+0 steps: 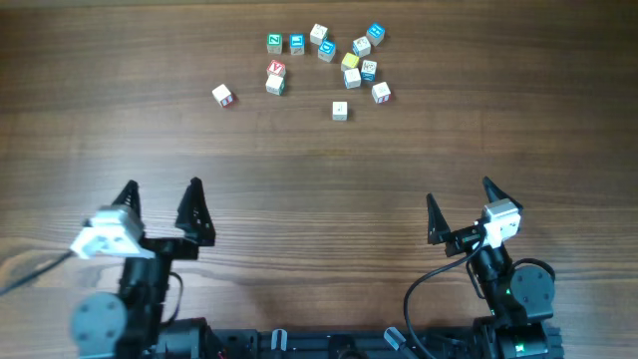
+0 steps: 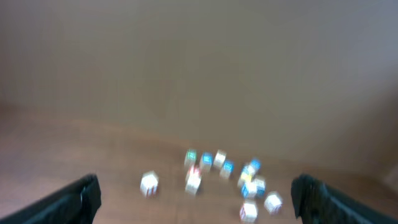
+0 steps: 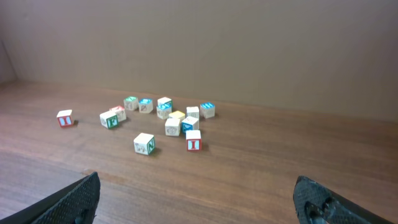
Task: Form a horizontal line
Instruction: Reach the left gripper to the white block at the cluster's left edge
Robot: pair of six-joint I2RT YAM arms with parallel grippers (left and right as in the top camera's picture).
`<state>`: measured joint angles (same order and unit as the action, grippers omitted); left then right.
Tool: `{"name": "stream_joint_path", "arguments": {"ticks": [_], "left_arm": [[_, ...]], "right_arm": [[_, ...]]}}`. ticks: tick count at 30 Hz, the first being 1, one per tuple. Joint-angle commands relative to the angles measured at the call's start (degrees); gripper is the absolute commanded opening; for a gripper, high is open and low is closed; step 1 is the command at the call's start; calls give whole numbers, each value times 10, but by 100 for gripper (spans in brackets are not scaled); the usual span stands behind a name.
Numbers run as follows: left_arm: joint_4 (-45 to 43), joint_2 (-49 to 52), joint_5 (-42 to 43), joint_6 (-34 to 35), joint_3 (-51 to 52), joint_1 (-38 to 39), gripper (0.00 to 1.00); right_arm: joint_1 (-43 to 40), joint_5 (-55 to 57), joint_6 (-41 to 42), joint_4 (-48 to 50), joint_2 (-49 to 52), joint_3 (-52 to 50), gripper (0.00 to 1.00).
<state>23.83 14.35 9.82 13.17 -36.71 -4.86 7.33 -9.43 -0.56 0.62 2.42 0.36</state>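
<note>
Both arms sit at the near edge of the tabletop [image 1: 319, 199], well apart from the work.
- Left pincer [image 1: 162, 189]: spread wide, nothing between its fingers.
- Right pincer [image 1: 460, 194]: also spread wide, nothing pinched.

You have no row yet. The letter cubes [image 1: 327, 51] lie in a loose scatter near the far edge, about midway between the left and right edges.

Scatter, from overhead:
- The green-topped cube [image 1: 274, 43] and the blue-topped cube [image 1: 297, 43] sit just beside each other on the left side. You cannot tell whether they touch.
- The yellow-topped cube [image 1: 350, 61] is in the thick of the group.
- The red-marked cube [image 1: 276, 69] has a pale cube [image 1: 275, 85] just beside it on the near side.

Outliers:
- The lone cube [image 1: 222, 95] is off toward the left edge, apart from the rest.
- The nearest cube [image 1: 340, 110] has a pale top and lies closest to the arms.
- The red-faced cube [image 1: 381, 92] is at the right near side of the group. The right wrist view shows a red-framed face turned toward that camera.

The left wrist view is blurred, so the cubes there read only as colour blobs between the dark fingers [image 2: 81, 199].
</note>
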Motion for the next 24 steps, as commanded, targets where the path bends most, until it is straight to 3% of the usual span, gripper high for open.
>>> {"name": "stream_joint_path", "arguments": {"ticks": [1,3,6,9,13,14,15,16,17,18,20,24], "left_arm": [[99,174,58,-30,-184,3,100],[237,333,67,-41,-344,3,100],[362,529,67,-52,-506,3,100],[373,657,74,-22,-565,3,100],[304,781,70,36,-565,3,100],[274,813,62,36,-565,2,90],[256,837,62,41,-565,3,70],[242,862,62,45,-565,4,42],[233,888,60,47,-565,7,24],[228,912,57,49,-565,9,13],[226,964,19,56,-565,19,4],[206,1025,-64,56,-565,38,4]], "right_arm": [[-3,-8,-6,1,0,0,100],[-3,-8,-6,1,0,0,100],[-3,-8,-5,1,0,0,100],[-3,-8,-5,1,0,0,100],[-3,-8,-6,1,0,0,100],[-3,-8,-6,1,0,0,100],[-3,-8,-5,1,0,0,99],[-3,-8,-5,1,0,0,100],[-3,-8,-6,1,0,0,100],[-3,-8,-5,1,0,0,100],[-3,-8,-5,1,0,0,100],[-3,-8,-5,1,0,0,100]]}}
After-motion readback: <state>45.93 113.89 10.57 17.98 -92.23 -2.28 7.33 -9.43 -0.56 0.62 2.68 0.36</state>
